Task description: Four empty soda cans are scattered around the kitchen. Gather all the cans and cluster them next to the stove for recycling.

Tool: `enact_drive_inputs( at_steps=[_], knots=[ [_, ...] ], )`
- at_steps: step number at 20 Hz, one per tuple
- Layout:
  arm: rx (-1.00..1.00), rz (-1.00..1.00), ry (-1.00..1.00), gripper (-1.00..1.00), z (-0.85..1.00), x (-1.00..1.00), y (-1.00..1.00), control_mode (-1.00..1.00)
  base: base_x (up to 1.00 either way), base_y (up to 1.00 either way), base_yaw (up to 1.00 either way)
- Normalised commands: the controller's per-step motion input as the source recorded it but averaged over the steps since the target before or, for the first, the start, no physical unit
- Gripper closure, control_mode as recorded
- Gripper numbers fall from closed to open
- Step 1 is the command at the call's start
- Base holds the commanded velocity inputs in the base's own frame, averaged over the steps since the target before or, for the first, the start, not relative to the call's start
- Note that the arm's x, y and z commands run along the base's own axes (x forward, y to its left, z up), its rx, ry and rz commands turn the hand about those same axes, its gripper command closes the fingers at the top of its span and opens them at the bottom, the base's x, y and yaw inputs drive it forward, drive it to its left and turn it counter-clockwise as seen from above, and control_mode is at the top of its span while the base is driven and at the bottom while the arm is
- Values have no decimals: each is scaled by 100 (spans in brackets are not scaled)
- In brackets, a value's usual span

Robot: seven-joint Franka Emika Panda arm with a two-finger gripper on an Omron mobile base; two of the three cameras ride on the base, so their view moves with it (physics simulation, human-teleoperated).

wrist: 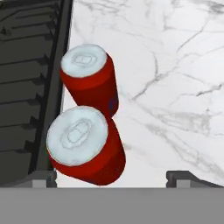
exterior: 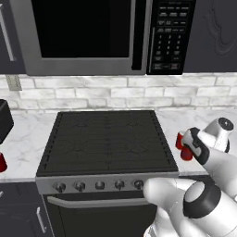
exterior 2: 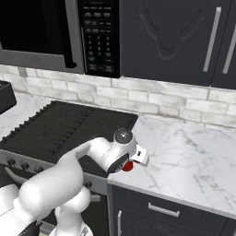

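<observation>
Two red soda cans with silver tops stand upright and touching on the white marble counter, right beside the stove's [exterior: 106, 139] right edge. In the hand view the nearer can [wrist: 85, 148] sits just under my gripper [wrist: 116, 180], and the farther can [wrist: 89, 78] stands behind it. My gripper is open, its fingertips [wrist: 43, 179] wide apart, holding nothing. From the left base view the same pair [exterior: 180, 139] peeks out beside my hand [exterior: 194, 142]. A third can [exterior: 2, 163] stands at the counter's far left edge. My hand [exterior 2: 137, 155] hovers over a can [exterior 2: 127, 167].
A microwave [exterior: 83, 32] with keypad hangs above the stove [exterior 2: 60, 129]. A black appliance [exterior: 4, 119] sits on the counter left of the stove. Dark wall cabinets [exterior 2: 175, 37] are at the right, over a wide stretch of marble counter [exterior 2: 193, 161].
</observation>
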Motion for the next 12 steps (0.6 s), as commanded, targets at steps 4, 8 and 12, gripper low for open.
enact_drive_inputs(
  at_steps=[4,8,12],
  knots=[
    [0,6,-13,-100,63,-5,35,-100,0,0,0],
    [-1,6,-12,-100,77,-3,37,-100,0,0,0],
    [-5,2,-2,-100,64,-35,10,-100,0,0,0]
  ],
)
